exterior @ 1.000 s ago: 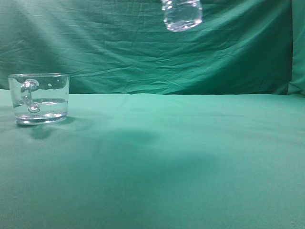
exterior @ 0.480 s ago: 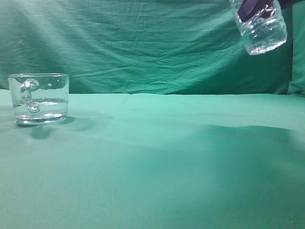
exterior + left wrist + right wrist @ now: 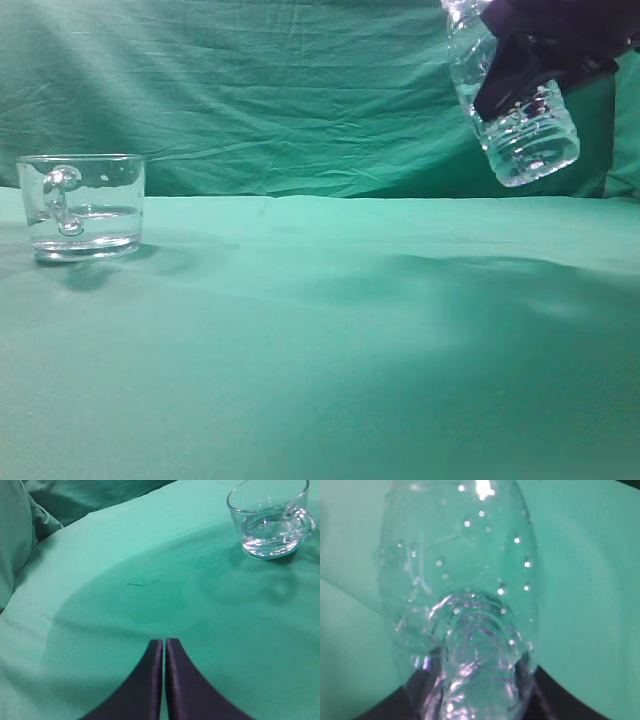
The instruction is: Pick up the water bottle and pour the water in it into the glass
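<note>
**Bottle held aloft at right, glass standing far left**

At the far left of the desk [image 3: 320,340] the glass [image 3: 82,206] stands upright, its handle facing the exterior camera, with water [image 3: 85,215] filling its lower part. The left gripper [image 3: 164,652] hovers over bare green cloth near the glass, its fingers pressed together on nothing. Well apart, at the upper right, the right gripper [image 3: 530,55] is clamped around the water bottle [image 3: 520,130], which hangs tilted above the desk, ribbed base lowest. Droplets cling inside the bottle.
</note>
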Robot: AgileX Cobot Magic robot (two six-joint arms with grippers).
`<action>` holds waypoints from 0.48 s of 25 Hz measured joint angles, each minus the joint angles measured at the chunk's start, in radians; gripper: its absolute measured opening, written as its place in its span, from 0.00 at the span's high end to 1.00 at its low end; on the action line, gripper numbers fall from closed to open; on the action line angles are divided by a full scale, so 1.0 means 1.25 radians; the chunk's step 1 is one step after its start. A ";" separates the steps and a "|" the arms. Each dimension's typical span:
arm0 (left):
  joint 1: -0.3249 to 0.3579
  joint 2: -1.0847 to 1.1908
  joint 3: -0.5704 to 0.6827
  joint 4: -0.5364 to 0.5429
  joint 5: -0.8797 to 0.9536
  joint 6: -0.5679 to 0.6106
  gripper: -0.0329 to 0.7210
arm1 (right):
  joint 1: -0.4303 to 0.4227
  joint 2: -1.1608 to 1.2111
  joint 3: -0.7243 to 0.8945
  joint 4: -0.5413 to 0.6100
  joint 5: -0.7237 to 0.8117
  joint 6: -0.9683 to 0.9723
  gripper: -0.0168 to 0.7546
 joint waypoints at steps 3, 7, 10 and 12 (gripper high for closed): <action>0.000 0.000 0.000 0.000 0.000 0.000 0.96 | 0.000 0.000 -0.008 0.079 -0.048 -0.065 0.64; 0.000 0.000 0.000 0.000 0.000 0.000 0.96 | 0.000 0.000 -0.010 0.210 -0.112 -0.218 0.64; 0.000 0.000 0.000 0.000 0.000 0.000 0.96 | 0.000 0.000 -0.010 0.275 -0.149 -0.316 0.64; 0.000 0.000 0.000 0.000 0.000 0.000 0.96 | 0.000 0.000 -0.009 0.314 -0.167 -0.368 0.64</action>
